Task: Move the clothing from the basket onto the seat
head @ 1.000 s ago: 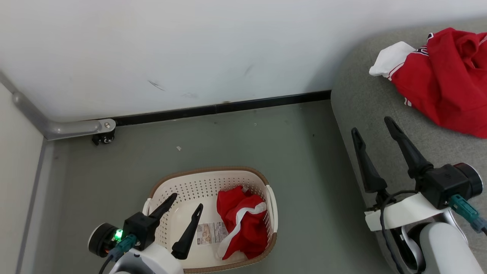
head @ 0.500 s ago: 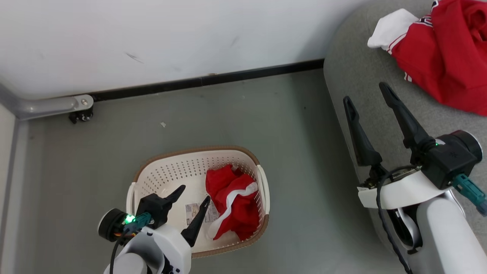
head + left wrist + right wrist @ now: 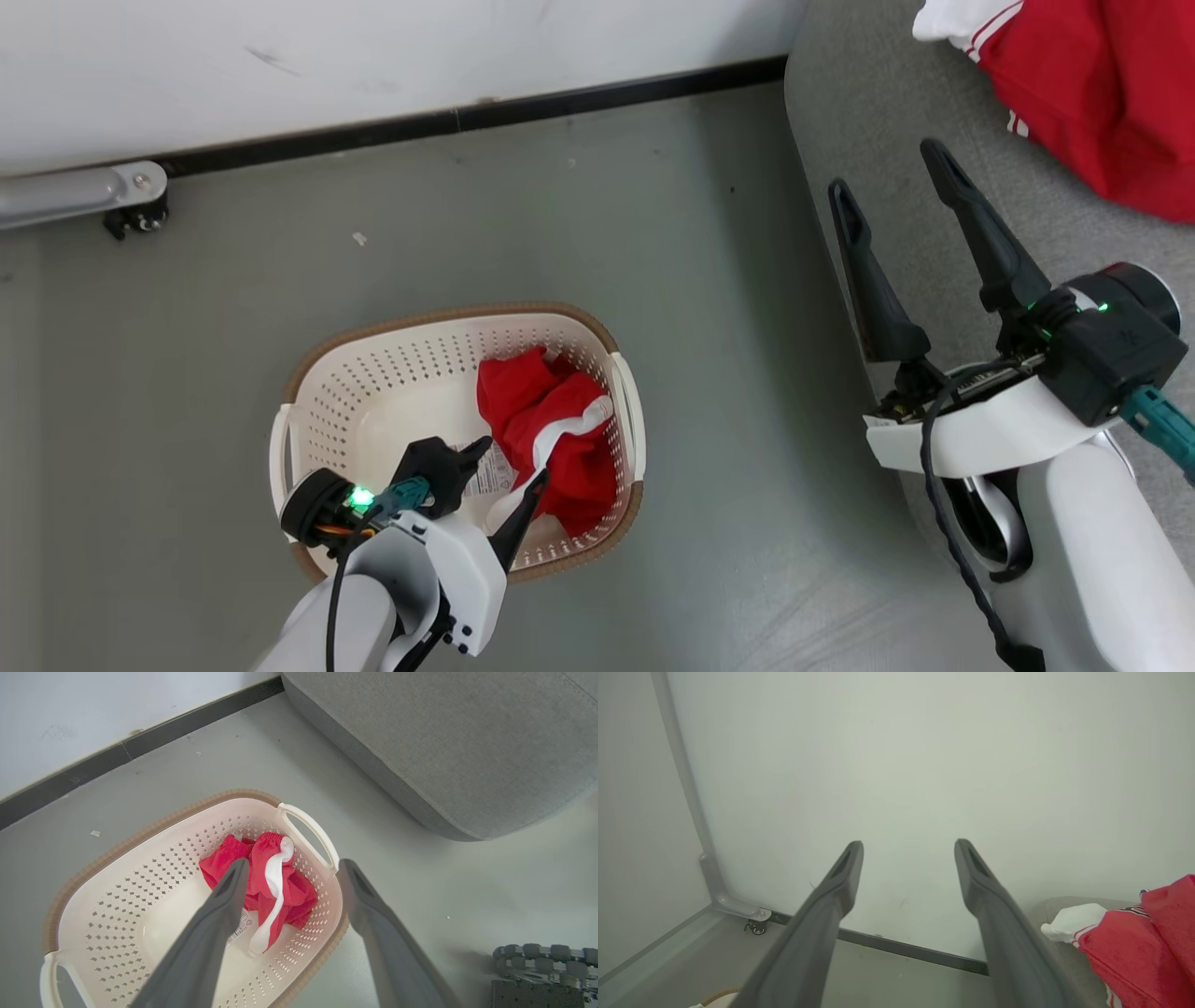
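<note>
One broad grey seat (image 3: 859, 56) stands at the right with a red and white garment (image 3: 1092, 103) lying on it. The cream basket (image 3: 373, 373) on the floor nearby holds a red white-trimmed garment (image 3: 551, 439). Both claws are released and empty, the left claw (image 3: 513, 460) above the basket and the right claw (image 3: 882, 168) over the seat's edge.

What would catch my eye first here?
The bright red: a bundle with white trim in the cream basket on the floor, and a garment on the grey sofa at the right. The left tool hangs open over the basket; the right tool, open too, is by the sofa's edge.
</note>
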Tool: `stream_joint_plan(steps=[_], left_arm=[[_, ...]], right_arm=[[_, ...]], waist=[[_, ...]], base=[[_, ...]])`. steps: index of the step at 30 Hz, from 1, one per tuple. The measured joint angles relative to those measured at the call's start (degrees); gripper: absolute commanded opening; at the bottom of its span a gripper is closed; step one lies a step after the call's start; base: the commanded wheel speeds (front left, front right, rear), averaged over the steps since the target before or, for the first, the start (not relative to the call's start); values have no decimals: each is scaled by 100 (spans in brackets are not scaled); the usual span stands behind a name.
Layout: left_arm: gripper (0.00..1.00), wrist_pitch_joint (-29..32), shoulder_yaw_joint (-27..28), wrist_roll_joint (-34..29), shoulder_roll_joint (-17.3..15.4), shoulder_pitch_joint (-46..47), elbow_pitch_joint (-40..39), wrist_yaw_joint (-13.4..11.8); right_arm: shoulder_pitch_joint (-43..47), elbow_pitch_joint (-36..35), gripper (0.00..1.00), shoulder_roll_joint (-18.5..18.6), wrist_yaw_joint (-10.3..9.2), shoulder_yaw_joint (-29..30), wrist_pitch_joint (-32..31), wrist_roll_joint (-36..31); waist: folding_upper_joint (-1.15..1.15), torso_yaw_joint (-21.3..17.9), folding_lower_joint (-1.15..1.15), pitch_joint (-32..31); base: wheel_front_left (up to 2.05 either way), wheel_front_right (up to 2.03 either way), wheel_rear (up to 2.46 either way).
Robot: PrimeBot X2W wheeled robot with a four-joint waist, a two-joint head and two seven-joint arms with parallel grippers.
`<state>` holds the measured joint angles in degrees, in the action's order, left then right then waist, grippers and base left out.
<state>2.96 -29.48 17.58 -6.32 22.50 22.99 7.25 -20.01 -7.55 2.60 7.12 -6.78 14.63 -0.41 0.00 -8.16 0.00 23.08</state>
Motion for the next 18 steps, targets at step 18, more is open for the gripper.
stream_joint_plan(steps=[18], left_arm=[[100, 211, -276, -5, 74, 748, 604, 4]], right_arm=[[-633, -148, 100, 10, 0, -59, 1, 286]], waist=[[0, -121, 0, 832]], base=[[0, 0, 0]])
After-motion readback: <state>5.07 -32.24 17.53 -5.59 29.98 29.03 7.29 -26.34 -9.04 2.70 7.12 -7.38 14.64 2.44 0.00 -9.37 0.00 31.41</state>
